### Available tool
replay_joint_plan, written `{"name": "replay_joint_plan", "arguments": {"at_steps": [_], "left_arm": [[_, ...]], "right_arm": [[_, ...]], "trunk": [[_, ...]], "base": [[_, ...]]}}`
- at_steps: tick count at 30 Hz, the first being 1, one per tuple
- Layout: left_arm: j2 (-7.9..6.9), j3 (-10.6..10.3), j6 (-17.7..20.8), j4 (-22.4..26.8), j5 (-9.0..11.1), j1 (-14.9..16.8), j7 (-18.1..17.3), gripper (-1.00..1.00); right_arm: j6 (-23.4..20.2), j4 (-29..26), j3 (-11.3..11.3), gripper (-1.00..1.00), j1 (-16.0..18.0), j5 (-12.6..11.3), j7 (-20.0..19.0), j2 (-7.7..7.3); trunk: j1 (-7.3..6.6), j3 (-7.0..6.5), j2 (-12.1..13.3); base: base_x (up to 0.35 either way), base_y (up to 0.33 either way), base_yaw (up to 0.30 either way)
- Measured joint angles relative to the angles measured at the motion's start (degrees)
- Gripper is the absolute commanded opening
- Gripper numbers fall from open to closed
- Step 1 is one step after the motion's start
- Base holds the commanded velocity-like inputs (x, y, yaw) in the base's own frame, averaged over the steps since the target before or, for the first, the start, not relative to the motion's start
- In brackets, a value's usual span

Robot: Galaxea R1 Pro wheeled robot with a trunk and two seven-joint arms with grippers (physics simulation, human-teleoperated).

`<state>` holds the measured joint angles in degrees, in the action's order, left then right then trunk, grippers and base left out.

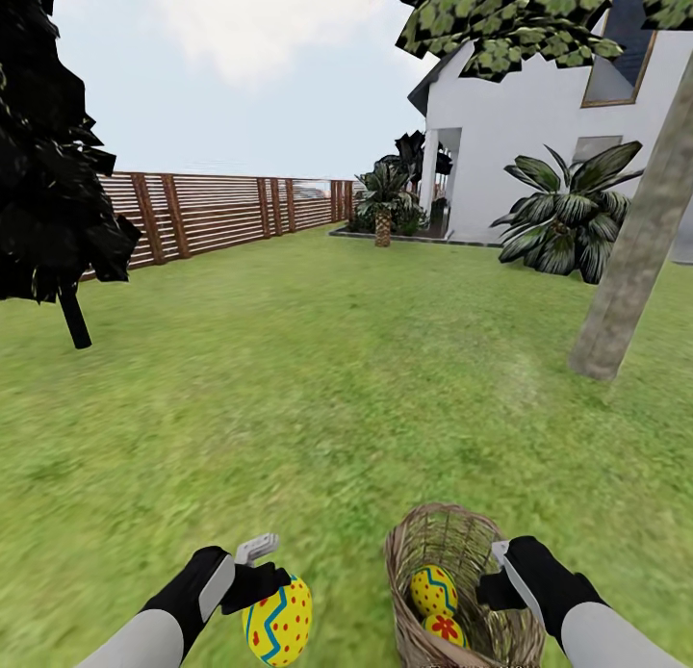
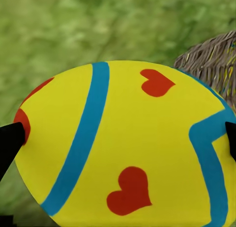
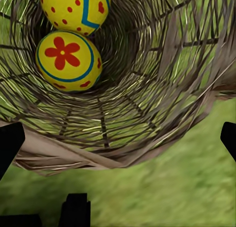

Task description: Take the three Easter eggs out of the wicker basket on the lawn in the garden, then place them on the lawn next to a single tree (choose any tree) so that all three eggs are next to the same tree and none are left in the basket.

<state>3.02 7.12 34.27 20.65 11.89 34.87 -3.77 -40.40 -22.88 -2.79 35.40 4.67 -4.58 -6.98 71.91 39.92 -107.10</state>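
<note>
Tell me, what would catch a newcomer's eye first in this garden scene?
Probably the bright yellow Easter egg with blue zigzags and red dots, gripped in the robot's left gripper low over the lawn. Just to its right sits a wicker basket with two more painted eggs inside, the right gripper at its rim. Beyond, a thick leaning tree trunk rises at the right, before a white house.

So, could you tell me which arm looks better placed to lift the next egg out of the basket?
Neither. The right gripper holds the wicker basket by its rim, looking in at the two remaining eggs. The left gripper is occupied by an egg.
</note>
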Motion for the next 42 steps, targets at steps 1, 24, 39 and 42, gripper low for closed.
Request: {"name": "replay_joint_plan", "arguments": {"at_steps": [1,24,39,42], "left_arm": [[0.00,0.0,0.0,0.0,0.0,0.0,0.0,-1.00],[0.09,0.0,0.0,0.0,0.1,0.0,-0.1,-1.00],[0.28,0.0,-0.1,0.0,0.0,0.0,-0.1,-1.00],[0.59,0.0,-0.1,0.0,0.0,0.0,-0.1,-1.00]], "right_arm": [[0.0,0.0,0.0,1.00,0.0,0.0,0.0,0.00],[0.0,0.0,0.1,1.00,0.0,-0.1,0.0,-0.51],[-0.1,0.0,0.1,1.00,0.0,-0.1,0.0,-0.44],[-0.1,0.0,0.1,1.00,0.0,-0.1,0.0,-0.44]], "trunk": [[0.22,0.18,-0.4],[0.19,0.18,-0.4],[0.23,0.18,-0.4],[0.23,0.18,-0.4]], "base": [[0.000,0.000,0.000],[0.157,0.137,0.000],[0.083,0.000,0.000],[0.000,0.000,0.000]]}}
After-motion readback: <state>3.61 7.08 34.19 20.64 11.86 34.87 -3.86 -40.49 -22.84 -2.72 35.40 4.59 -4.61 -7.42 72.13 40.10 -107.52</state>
